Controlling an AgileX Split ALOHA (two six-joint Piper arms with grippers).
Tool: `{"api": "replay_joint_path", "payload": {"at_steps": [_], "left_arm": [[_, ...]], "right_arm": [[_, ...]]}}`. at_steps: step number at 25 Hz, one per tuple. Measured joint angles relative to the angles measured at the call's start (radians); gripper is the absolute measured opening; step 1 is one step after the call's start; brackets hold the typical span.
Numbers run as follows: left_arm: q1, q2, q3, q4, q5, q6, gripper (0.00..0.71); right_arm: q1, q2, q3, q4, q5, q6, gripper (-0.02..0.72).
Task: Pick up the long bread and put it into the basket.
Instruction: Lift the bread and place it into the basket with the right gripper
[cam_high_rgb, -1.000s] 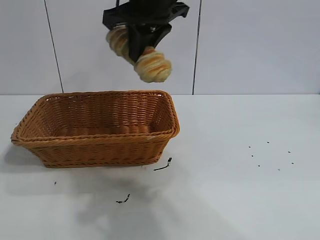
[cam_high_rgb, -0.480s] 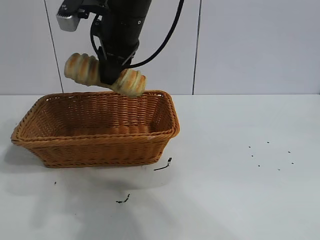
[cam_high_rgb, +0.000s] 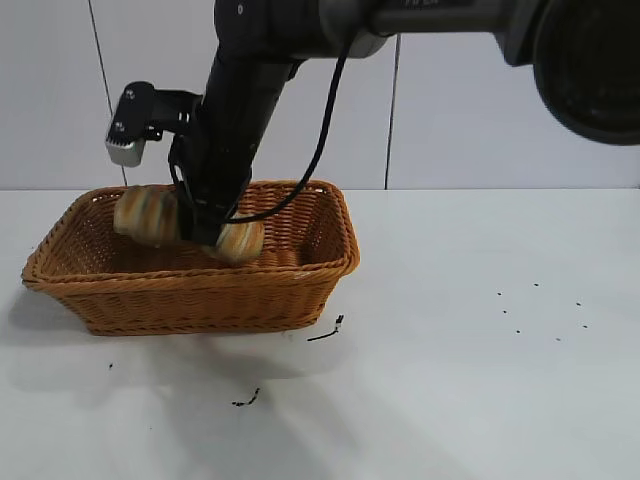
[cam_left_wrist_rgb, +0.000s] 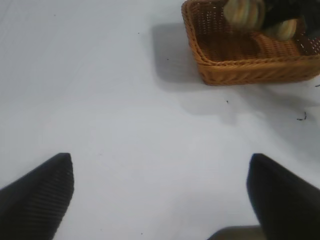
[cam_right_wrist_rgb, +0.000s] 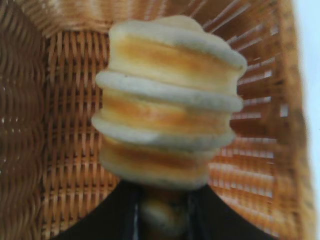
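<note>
Exterior view: a white table (cam_high_rgb: 470, 380) stands before a pale panelled wall. At the left of the table sits the basket (cam_high_rgb: 200, 290), a large rectangular wicker basket of orange-brown woven strands with flaring sides and a braided rim. The black right arm reaches down from the top of the picture into the basket. Its right gripper (cam_high_rgb: 203, 228) is low inside the basket, and its dark fingers sit on either side of the middle of the long bread (cam_high_rgb: 150, 213), an oblong golden-tan loaf with ridged segments and orange-brown stripes. The loaf lies tilted, its left end higher, 1 end on each side of the fingers. Whether the loaf touches the basket floor is not clear. A few small dark crumbs (cam_high_rgb: 330, 330) lie on the table in front of the basket and at the right.

Left wrist view: the left gripper (cam_left_wrist_rgb: 160, 192) hangs above bare table, its 2 black fingertips (cam_left_wrist_rgb: 37, 192) set wide apart with nothing between them. The basket (cam_left_wrist_rgb: 240, 72) is well away from it, with the loaf (cam_left_wrist_rgb: 245, 12) and the dark right arm inside.

Right wrist view: the loaf (cam_right_wrist_rgb: 167, 130) fills the middle, its ridges crosswise, over the woven basket floor (cam_right_wrist_rgb: 65, 165). The 2 dark fingers (cam_right_wrist_rgb: 122, 212) flank its near part closely; whether they grip it or have just loosened cannot be told.
</note>
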Motion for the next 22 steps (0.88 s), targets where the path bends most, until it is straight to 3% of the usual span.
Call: {"api": "replay_joint_path", "payload": {"at_steps": [2, 5, 14, 19, 22], "left_arm": [[0.000, 0.000, 0.000, 0.000, 0.000, 0.000, 0.693], [0.000, 0.000, 0.000, 0.000, 0.000, 0.000, 0.693], [0.000, 0.000, 0.000, 0.000, 0.000, 0.000, 0.693], [0.000, 0.000, 0.000, 0.000, 0.000, 0.000, 0.693], [0.000, 0.000, 0.000, 0.000, 0.000, 0.000, 0.693]], "right_arm": [[-0.009, 0.000, 0.000, 0.022, 0.000, 0.000, 0.574], [-0.022, -0.013, 0.000, 0.033, 0.001, 0.001, 0.666], [-0.027, -0.057, 0.000, 0.069, 0.029, 0.023, 0.689], [-0.027, -0.145, -0.003, 0.073, 0.059, 0.082, 0.689], [-0.028, -0.220, -0.005, 0.074, 0.074, 0.150, 0.689]]}}
